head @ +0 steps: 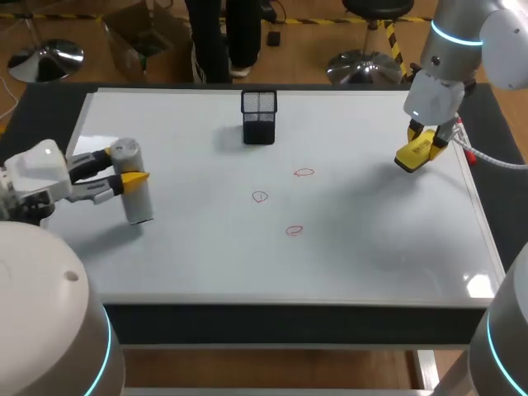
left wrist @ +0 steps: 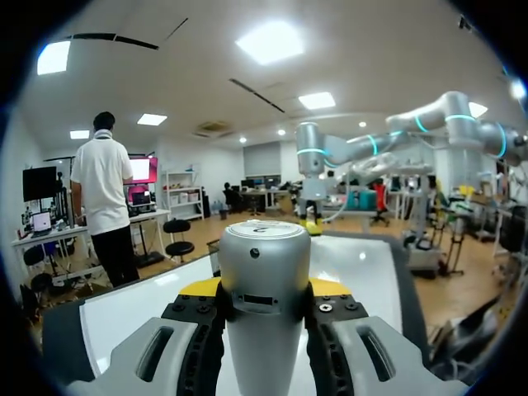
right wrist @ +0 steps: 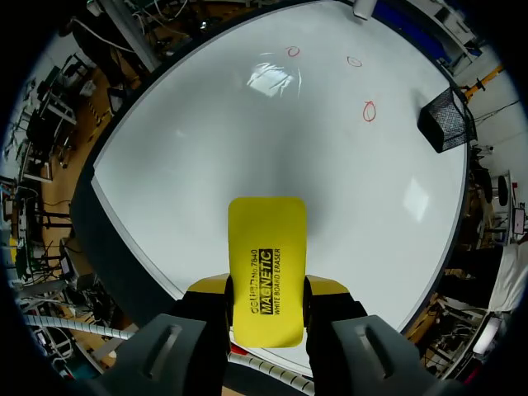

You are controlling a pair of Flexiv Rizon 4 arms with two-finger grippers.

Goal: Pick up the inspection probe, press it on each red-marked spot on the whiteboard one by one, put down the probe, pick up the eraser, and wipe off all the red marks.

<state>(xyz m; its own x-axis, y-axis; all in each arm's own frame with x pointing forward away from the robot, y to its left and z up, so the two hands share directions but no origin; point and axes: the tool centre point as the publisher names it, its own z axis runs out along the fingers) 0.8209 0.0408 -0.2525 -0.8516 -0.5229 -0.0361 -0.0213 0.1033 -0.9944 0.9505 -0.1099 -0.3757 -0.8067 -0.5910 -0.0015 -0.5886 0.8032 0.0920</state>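
Left: left fingers (head: 136, 177) are closed on the probe (head: 134, 194), clamping its upper body from two sides just under the cap. The wrist view shows both yellow tips hard against it. The probe stands near-upright over the left part of the whiteboard (head: 371, 256); its foot is clear of the board. It looks like rigid, smooth metal with some heft, so likely slippery. A grip high on the barrel, kept square, should suit pressing.

Middle: three red marks (head: 260, 196), well apart from the probe, unwiped. Mesh cup (head: 259, 115) beyond them.

Right: right fingers (right wrist: 328, 286) pinch the eraser (right wrist: 266, 256) by its long edges, above the board's right side. The eraser is likely light with a stiff shell. Its wiping face is presumably soft and needs flat contact.
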